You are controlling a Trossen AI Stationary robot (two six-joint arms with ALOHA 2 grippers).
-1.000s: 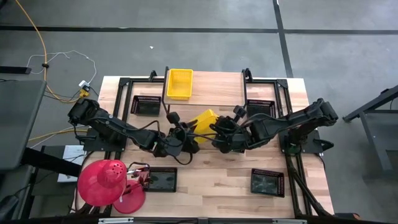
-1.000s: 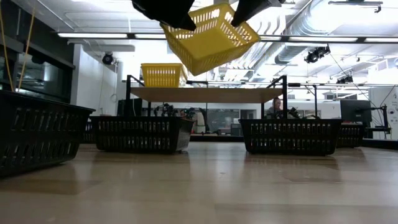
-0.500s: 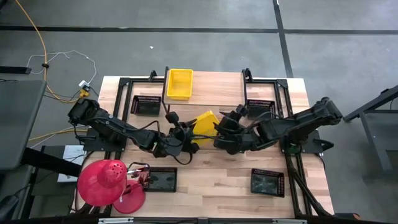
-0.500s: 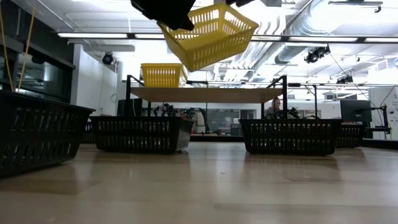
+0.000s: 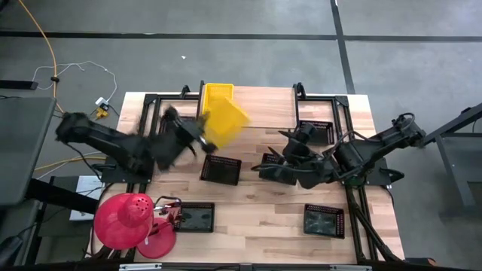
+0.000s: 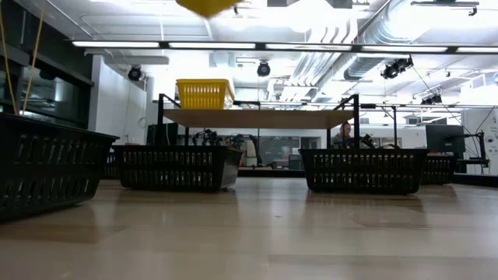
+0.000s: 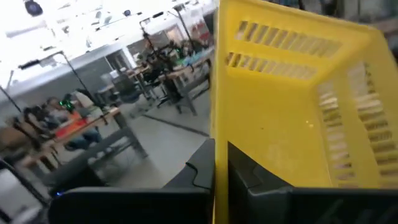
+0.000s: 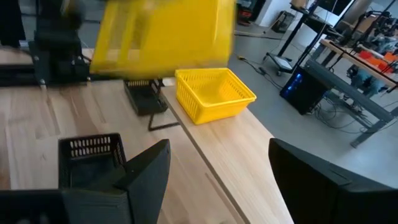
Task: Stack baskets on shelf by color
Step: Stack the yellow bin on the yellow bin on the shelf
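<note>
- A bright yellow basket (image 5: 224, 122) hangs tilted in the air beside the shelf (image 5: 260, 98), its rim pinched by the left claw (image 5: 197, 135).
- A second yellow basket (image 5: 218, 92) sits upright on the shelf's left end.
- Black baskets (image 5: 221, 169) lie scattered on the counter (image 5: 256, 214).

a blurred yellow basket (image 8: 163, 36) is hanging above a second yellow basket (image 8: 214, 93) sitting on the shelf (image 8: 231, 165), a black basket (image 8: 94, 151) lying nearby.

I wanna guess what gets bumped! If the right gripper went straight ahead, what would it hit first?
Probably the yellow basket on the shelf, straight ahead of the open right gripper; the black basket lies off to the side, though depth is unclear.
</note>
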